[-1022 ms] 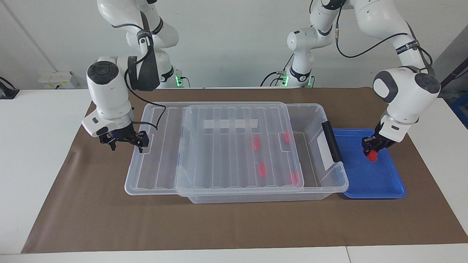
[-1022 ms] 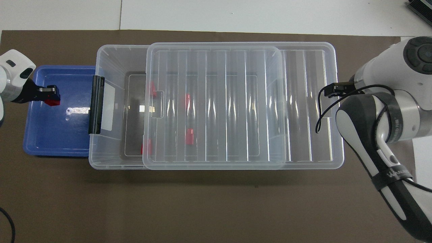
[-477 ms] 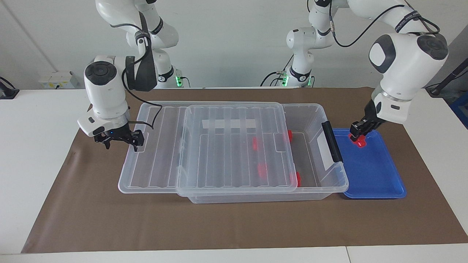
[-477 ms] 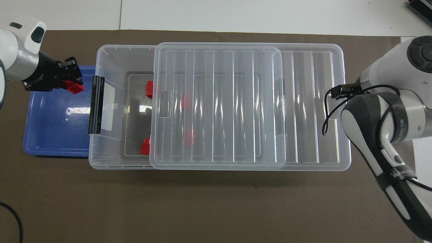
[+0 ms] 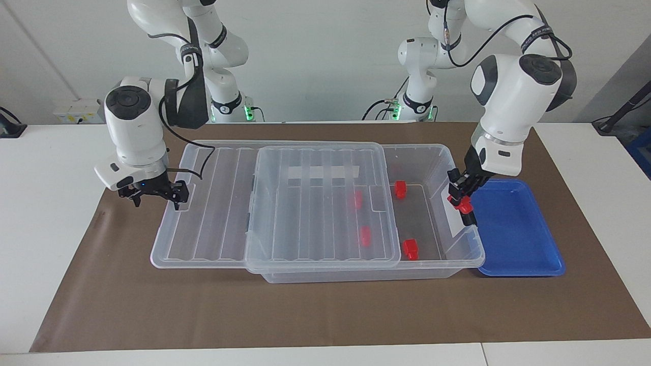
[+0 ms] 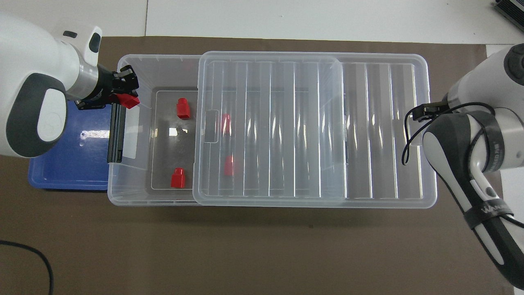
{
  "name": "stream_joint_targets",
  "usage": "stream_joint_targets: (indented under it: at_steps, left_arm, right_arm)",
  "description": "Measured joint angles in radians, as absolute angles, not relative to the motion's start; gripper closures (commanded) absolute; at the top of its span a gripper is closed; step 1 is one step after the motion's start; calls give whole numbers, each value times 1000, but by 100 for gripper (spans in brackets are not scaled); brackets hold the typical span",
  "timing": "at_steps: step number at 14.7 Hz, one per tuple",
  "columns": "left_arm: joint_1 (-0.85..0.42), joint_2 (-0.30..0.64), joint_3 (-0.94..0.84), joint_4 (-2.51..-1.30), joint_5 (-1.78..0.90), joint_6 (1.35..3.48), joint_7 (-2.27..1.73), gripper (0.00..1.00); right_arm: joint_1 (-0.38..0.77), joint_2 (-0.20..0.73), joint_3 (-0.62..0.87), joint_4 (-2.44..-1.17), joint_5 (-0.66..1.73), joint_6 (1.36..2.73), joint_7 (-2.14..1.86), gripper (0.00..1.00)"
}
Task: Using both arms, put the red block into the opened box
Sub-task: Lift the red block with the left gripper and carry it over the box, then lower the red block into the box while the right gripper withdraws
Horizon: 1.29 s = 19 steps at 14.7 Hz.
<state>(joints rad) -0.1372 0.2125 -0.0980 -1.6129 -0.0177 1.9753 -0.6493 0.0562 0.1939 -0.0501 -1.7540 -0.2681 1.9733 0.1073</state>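
The right jaws stand spread at the end of the lid (image 5: 320, 203), which lies partway off the box (image 5: 356, 275). Four blocks (image 5: 410, 249) lie inside. The left jaws are clenched on the red block (image 5: 463, 204), over the box's handle end, beside the tray (image 5: 519, 254). It looks light, hard and slick; a firm pinch across flat sides should suit.

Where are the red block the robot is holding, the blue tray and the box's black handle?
red block (image 5: 463, 204), facing view, its lower half.
blue tray (image 5: 513, 239), facing view, bare floor.
black handle (image 6: 116, 139), overhead view, middle of bar.
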Motion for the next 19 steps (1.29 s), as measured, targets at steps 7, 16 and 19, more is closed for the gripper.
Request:
stream_joint_targets:
  at_steps: [7,16,19]
  left_arm:
    - [-202,208,-98,-1845,89,2181,-656,100]
    - [-213,248,-94,-2050,95,2438,-656,100]
    - [-214,282,-94,-2053,104,2469,-656,100]
  right_arm:
    - [50,193,-50,-1753,-302,1959,107,0]
    - [51,86,-41,-1714,-228,1831,107,0]
    - [50,23,-44,-1687,-162,1763,107,0]
